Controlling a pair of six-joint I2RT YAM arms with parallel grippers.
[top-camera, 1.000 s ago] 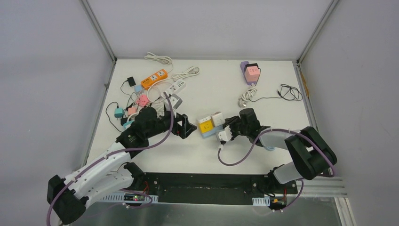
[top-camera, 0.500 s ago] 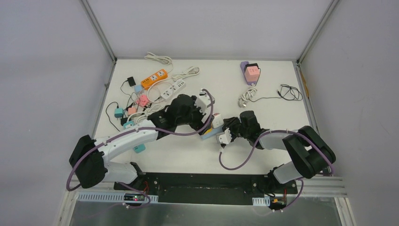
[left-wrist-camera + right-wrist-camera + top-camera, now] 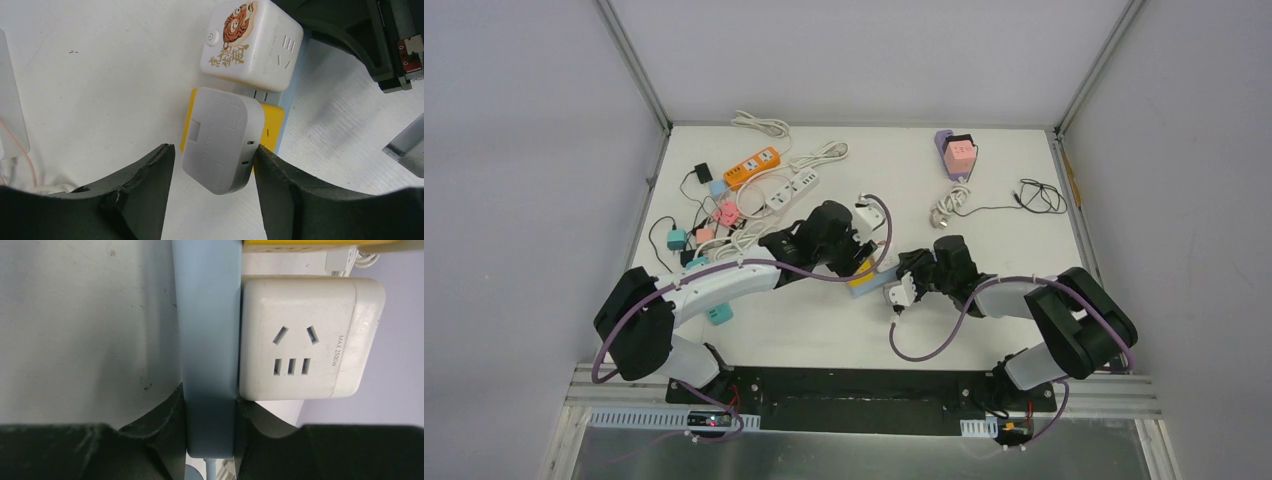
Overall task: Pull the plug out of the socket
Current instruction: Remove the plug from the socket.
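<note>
1. Sitting in the yellow socket cube [image 3: 273,126], the grey rounded plastic plug [image 3: 222,140] shows us its back, long axis running along the fingers.
2. We see the left gripper [image 3: 212,156] parted around it, one finger [image 3: 280,185] touching.
3. The right gripper [image 3: 210,406] clamps the pale blue power strip [image 3: 207,335].

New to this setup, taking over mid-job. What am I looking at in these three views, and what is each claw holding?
A left arm and a right arm are bolted at the near edge of a white table, each ending in a two-finger gripper. The wide view looks down from above and behind them. The other two come from wrist cameras, so the dark shapes at the bottom are that gripper's own fingers. The left gripper is open around a grey plug seated in a yellow socket, beside a white cube with a tiger picture; a gap shows at one finger. The right gripper is clamped on the blue power strip carrying them. Spare strips and cables lie tangled at the back left.
</note>
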